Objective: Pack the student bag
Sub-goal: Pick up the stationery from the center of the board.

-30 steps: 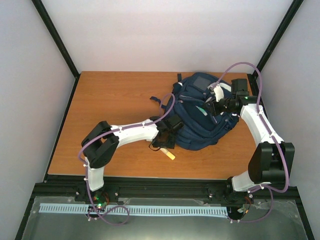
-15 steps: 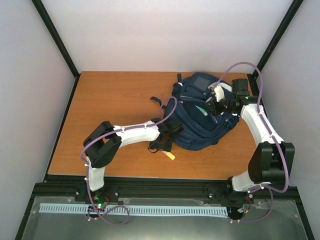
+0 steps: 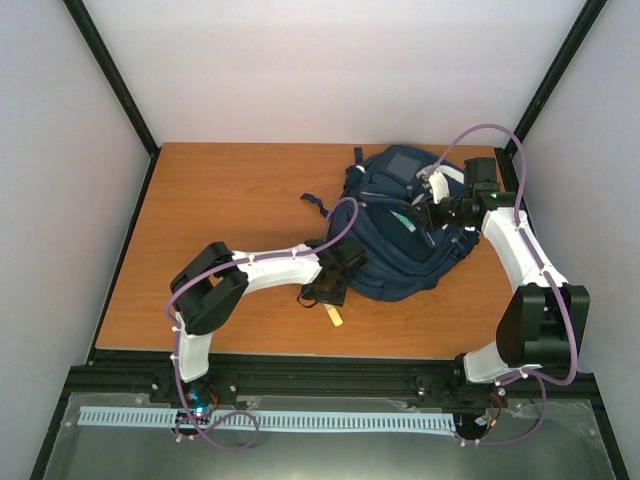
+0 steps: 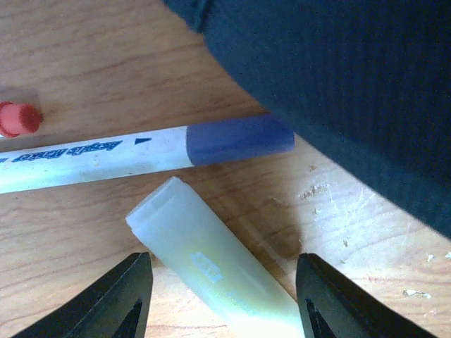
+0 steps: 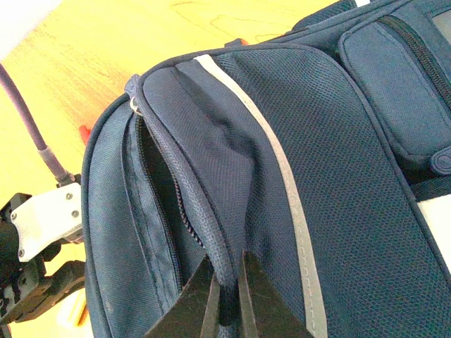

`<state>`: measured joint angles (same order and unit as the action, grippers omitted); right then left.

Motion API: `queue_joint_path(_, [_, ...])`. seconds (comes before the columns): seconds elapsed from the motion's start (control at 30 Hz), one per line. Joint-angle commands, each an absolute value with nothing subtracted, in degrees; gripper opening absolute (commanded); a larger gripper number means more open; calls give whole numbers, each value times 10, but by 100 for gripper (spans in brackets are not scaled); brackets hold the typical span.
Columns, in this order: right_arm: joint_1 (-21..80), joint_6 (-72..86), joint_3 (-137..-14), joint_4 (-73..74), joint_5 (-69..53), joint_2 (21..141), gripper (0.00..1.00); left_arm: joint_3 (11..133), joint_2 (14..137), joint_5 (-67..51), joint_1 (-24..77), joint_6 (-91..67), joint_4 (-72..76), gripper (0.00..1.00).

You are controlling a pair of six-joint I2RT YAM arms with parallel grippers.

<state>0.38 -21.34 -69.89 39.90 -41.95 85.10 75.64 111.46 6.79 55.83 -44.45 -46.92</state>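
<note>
Navy-blue fabric student bag: my right gripper stays clamped on its opening edge; my left gripper, jaws apart, has lowered astride the pale-yellow plastic tube, ready to grab.

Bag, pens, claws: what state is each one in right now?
student bag: lying on the table, a zip compartment open.
right gripper: shut on the student bag's opening edge.
left gripper: open, astride the pale yellow marker.
pale yellow marker: lying flat, not gripped.
blue-capped marker: capped, lying flat.
</note>
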Motion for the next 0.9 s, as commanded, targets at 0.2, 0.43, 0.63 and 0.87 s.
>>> queue_joint_path(0.2, [-8, -205, -701, 374, -439, 840, 3, 691, 1076, 67, 578, -384, -517, 58])
queue_joint_path(0.43, [-9, -204, -700, 374, -443, 839, 3, 681, 1055, 55, 578, -358, -522, 58])
queue_joint_path(0.63, [-9, -205, -697, 375, -449, 838, 3, 704, 1075, 40, 578, -346, -538, 54])
queue_joint_path(0.87, [-9, -211, -707, 391, -460, 839, 3, 691, 1075, 7, 578, -348, -532, 41])
